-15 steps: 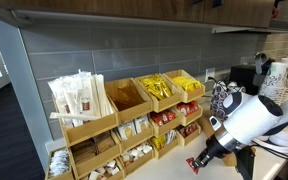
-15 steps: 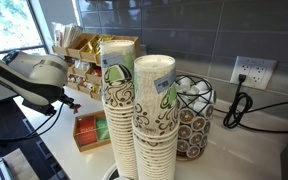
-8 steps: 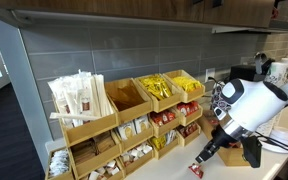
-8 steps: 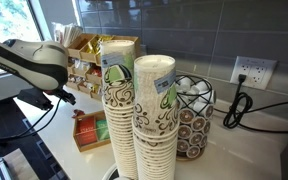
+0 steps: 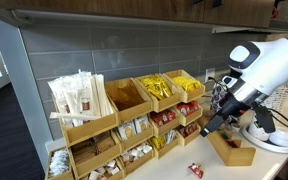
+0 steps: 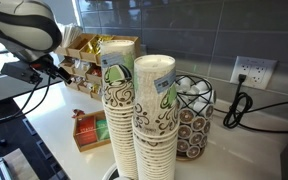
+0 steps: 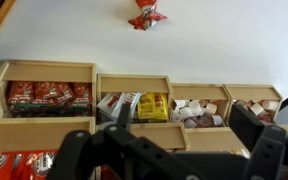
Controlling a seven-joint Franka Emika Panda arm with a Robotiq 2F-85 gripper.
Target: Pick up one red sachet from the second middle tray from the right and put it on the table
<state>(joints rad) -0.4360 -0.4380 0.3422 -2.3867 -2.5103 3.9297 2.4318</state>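
One red sachet (image 5: 195, 169) lies flat on the pale table (image 5: 164, 170), in front of the tiered wooden rack; the wrist view shows this sachet (image 7: 146, 14) at the top on the table (image 7: 224, 40). My gripper (image 5: 206, 127) hangs open and empty above and slightly right of it, level with the rack's middle row. The tray (image 5: 165, 119) with red packets is second from the right in that row. In the wrist view the gripper (image 7: 169, 150) spreads wide, both dark fingers (image 7: 269, 140) low in frame, with a red-filled bin (image 7: 44, 95) at left.
A low wooden box (image 5: 231, 149) stands on the table right of the sachet, under the arm. Stacked paper cups (image 6: 134, 110) fill the foreground in an exterior view, with a box of packets (image 6: 87, 131) beside them and a pod holder (image 6: 192, 115) behind.
The gripper went from shut to open, leaving the red sachet on the table. The arm then rose up and back from the table toward the right.
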